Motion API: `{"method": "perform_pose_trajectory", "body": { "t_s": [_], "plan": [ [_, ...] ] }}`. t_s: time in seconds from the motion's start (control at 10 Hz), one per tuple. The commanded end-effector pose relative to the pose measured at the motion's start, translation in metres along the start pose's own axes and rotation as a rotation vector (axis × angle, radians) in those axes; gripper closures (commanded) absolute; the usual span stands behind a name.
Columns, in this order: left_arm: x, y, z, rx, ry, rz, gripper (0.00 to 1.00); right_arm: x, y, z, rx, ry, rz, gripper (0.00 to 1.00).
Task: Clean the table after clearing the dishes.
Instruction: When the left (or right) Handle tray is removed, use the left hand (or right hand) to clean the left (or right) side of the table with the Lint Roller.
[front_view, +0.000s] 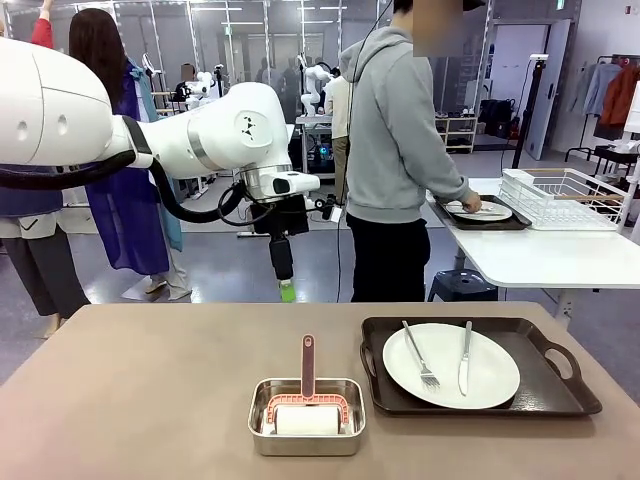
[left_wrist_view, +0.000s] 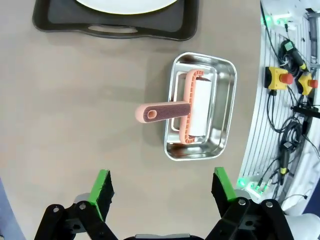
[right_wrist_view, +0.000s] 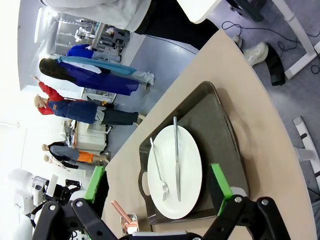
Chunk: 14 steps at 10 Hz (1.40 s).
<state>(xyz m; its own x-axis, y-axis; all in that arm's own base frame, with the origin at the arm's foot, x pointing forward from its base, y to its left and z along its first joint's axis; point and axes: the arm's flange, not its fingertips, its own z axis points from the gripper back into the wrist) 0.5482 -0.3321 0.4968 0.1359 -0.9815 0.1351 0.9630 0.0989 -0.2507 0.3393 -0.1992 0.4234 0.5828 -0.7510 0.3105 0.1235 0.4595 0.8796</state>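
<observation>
1. Left gripper (left_wrist_view: 160, 180), fingers spread, hangs above the table (front_view: 150, 400) near the steel pan (front_view: 305, 445) with its roller (front_view: 307, 370).
2. Right gripper (right_wrist_view: 156, 172), likewise spread, points from the side toward plate (front_view: 495, 375), fork (front_view: 419, 355) and knife (front_view: 465, 357) on their tray (front_view: 560, 385).
3. Person's hand (front_view: 470, 203) touches a second tray (front_view: 445, 215) on the white table (front_view: 540, 255).

Roller (front_view: 307, 400) in pan (front_view: 258, 437) left of tray (front_view: 560, 395), plate (front_view: 495, 385) on tray

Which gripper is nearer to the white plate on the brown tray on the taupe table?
Right. The right gripper is off to the side of the tray, pointing toward the plate; the left gripper hovers near the steel pan, the plate farther off.
</observation>
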Motion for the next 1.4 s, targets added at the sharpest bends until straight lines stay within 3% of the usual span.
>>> {"method": "perform_pose_trajectory", "body": {
  "t_s": [0.0, 0.2, 0.6, 1.3],
  "plan": [
    [0.01, 0.011, -0.015, -0.033, 0.037, -0.038, 0.0, -0.002, 0.0, 0.001, 0.005, 0.004, 0.015, 0.0],
    [0.024, 0.027, -0.034, -0.08, 0.054, -0.106, 0.0, -0.002, 0.0, 0.001, 0.005, 0.004, 0.015, 0.0],
    [0.033, 0.061, -0.07, -0.209, 0.117, -0.067, 0.0, -0.002, 0.0, 0.001, 0.005, 0.004, 0.015, 0.0],
    [0.034, 0.058, -0.12, -0.334, 0.104, -0.03, 0.0, -0.002, 0.0, 0.001, 0.005, 0.004, 0.015, 0.0]
  ]
}}
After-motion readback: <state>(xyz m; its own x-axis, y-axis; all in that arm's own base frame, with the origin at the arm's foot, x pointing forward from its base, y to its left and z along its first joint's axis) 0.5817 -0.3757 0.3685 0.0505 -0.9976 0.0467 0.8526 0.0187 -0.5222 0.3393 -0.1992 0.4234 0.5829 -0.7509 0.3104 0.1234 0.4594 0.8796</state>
